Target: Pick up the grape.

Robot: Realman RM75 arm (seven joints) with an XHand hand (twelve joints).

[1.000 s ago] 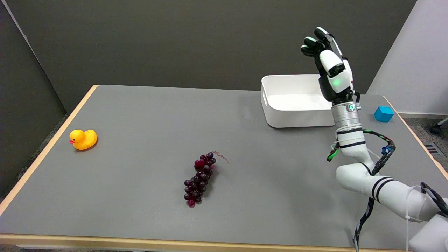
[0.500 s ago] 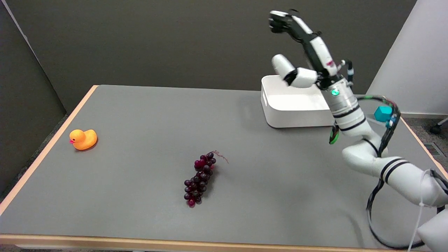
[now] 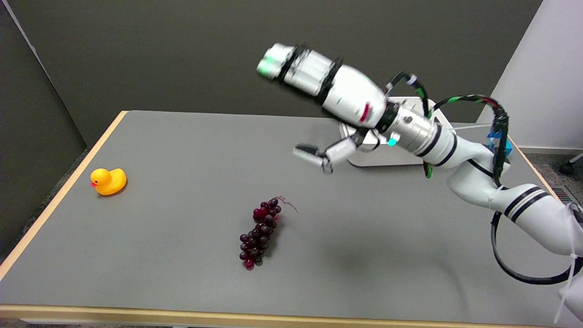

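The right hand (image 3: 325, 98) hangs in the air above the middle of the table (image 3: 182, 150), its fingers (image 3: 282, 64) stretched out toward the left and the thumb (image 3: 319, 157) spread well below them, holding nothing. Behind the wrist sits a white bin (image 3: 364, 159), mostly hidden by the arm. A blue block (image 3: 494, 139) peeks out beyond the arm's cables at the right edge. A yellow rubber duck (image 3: 108, 181) sits far off at the left side. The grape bunch (image 3: 260, 232) lies on the grey tabletop well below and in front of the hand, nothing between them: dark purple berries, a thin reddish stem pointing up right.
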